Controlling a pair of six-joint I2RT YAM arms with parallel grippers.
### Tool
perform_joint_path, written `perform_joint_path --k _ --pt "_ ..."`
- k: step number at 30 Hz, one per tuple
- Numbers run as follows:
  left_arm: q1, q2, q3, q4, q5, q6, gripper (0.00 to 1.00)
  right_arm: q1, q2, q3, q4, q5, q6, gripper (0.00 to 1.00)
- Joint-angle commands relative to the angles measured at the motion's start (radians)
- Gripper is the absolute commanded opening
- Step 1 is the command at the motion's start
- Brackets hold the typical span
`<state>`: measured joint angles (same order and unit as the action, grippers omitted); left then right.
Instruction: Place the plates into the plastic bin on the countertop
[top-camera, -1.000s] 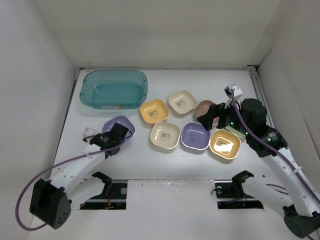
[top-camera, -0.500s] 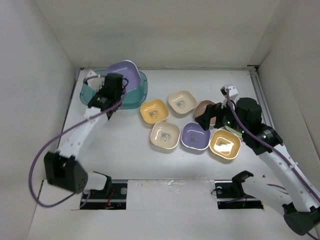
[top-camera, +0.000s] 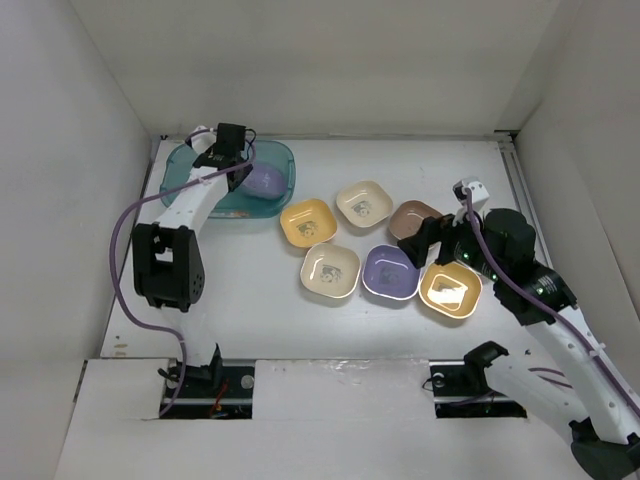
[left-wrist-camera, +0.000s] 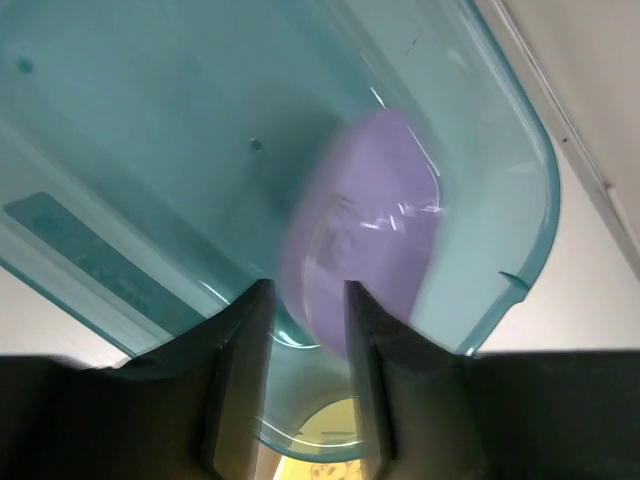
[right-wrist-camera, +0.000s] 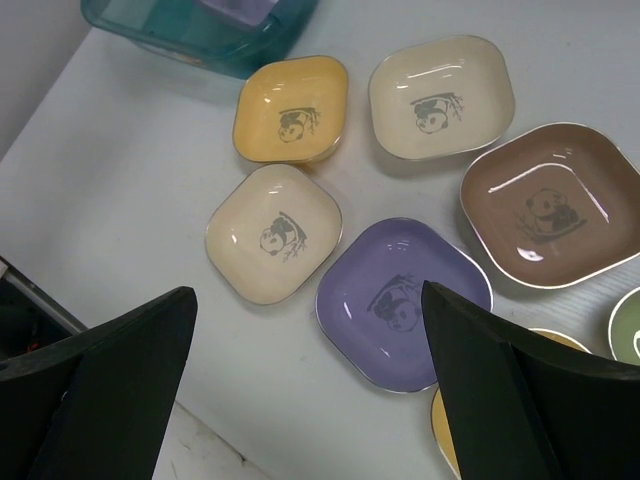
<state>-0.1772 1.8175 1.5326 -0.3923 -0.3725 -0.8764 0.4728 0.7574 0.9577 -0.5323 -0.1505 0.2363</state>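
My left jaws hang slightly parted over the teal bin (left-wrist-camera: 150, 120), purple plate (left-wrist-camera: 370, 220) inside; right jaws gape wide.

Brightly and evenly lit from overhead. Throws only faint, soft shadows onto the white countertop (top-camera: 250, 320). Glares hard white off the orange plate (top-camera: 449, 288) near the counter's right edge, more weakly off the cream plate (top-camera: 330, 271). Smears the purple plate (left-wrist-camera: 365, 230) with motion blur inside the teal bin (left-wrist-camera: 150, 120). Leaves the left fingers (left-wrist-camera: 235, 390) and right fingers (right-wrist-camera: 100, 390) dark and out of focus.
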Motion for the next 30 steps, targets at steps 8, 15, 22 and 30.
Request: perform_joint_path --k 8,15,22,30 --pt "-0.025 -0.203 -0.127 0.088 0.017 0.048 1.0 0.007 -0.007 0.019 -0.012 0.054 -0.003 1.0" --pt "-0.361 -0.38 -0.348 0.141 0.043 0.109 1.0 0.007 0.002 0.029 0.006 0.063 -0.003 1.0" --pt "-0.629 -0.402 -0.609 0.193 0.024 0.008 0.98 0.007 -0.009 0.038 0.006 0.063 -0.003 1.0" --pt "-0.69 -0.357 -0.758 0.217 0.0 -0.093 0.76 0.007 -0.027 0.027 0.006 0.063 -0.003 1.0"
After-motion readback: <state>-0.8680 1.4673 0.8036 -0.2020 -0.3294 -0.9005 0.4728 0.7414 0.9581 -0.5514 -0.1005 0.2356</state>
